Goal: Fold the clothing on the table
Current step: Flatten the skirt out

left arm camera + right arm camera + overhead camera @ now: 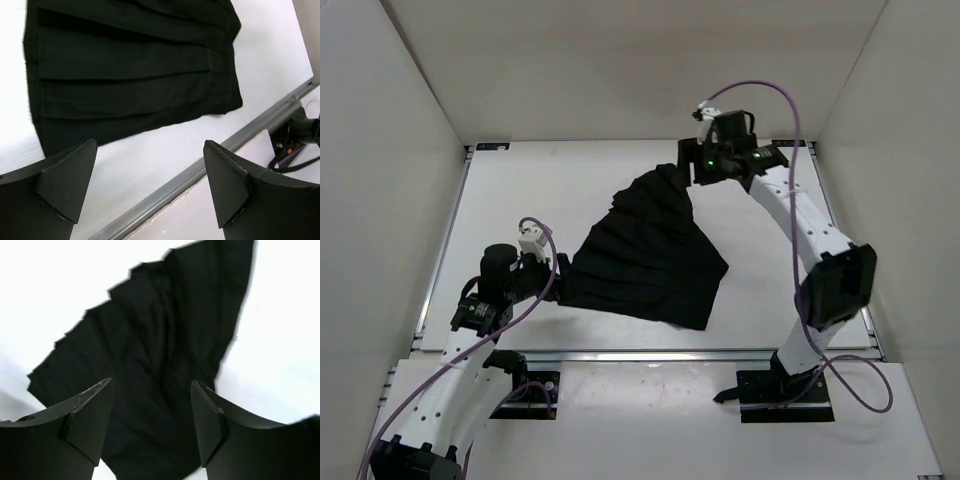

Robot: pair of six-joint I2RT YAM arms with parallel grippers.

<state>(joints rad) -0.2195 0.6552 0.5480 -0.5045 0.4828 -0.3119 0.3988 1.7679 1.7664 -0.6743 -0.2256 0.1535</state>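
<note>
I see the soft plain black fabric garment ridged with fine pleats, lying on the flat matte white table, with thin purple cables and small green lights at far right.

Overhead, close wrists; clothing in all

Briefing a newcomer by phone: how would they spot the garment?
On the large matte white table, look centrally. The soft black pleated fabric garment fans out there; fine ridges set it apart from the hard black left gripper and right gripper.
</note>
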